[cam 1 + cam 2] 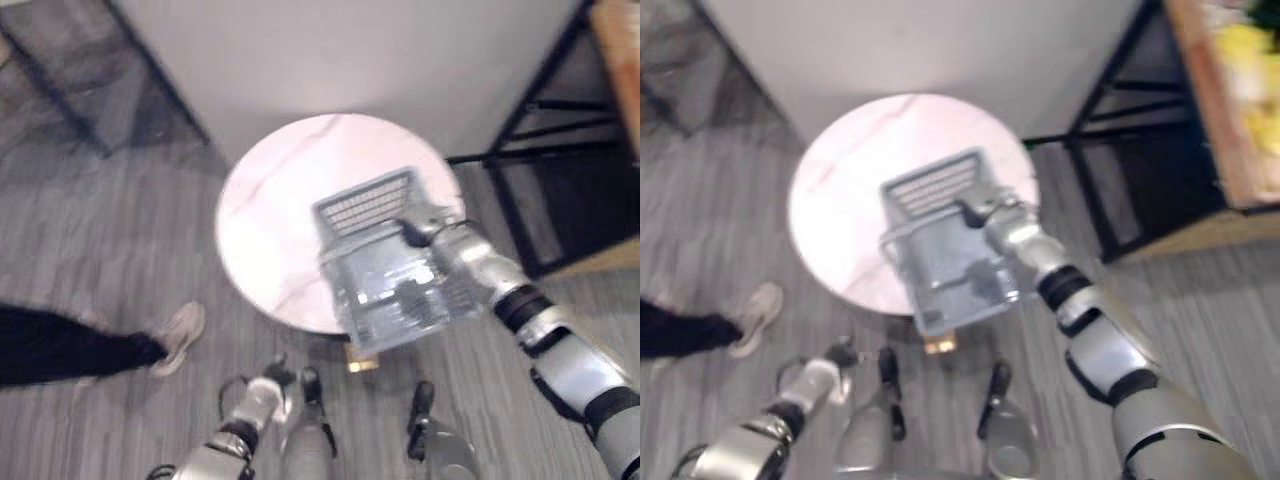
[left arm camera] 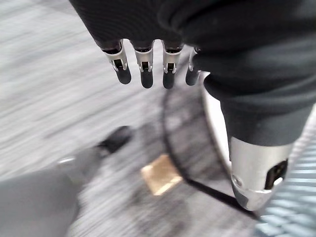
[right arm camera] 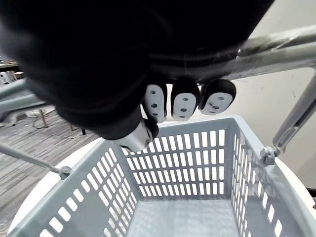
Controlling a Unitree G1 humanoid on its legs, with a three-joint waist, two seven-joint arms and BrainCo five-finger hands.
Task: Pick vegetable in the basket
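- The basket (image 1: 362, 208) is held over the near right edge of the table (image 1: 265, 225), hung from the right hand (image 1: 428, 230).
- The left hand (image 1: 262, 392) is held low, before the table.
- A person's shoe (image 1: 180, 335) is seen left of the table, a rack (image 1: 560, 190) right, a wall (image 1: 350, 50) behind.

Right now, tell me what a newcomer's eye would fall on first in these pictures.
The grey plastic basket stands out first, over the near edge of the round white table, with the right hand curled round its metal handle; the part of its inside that shows holds nothing. Next comes a person's shoe on the grey floor to the table's left, and the left hand hanging low, fingers relaxed.
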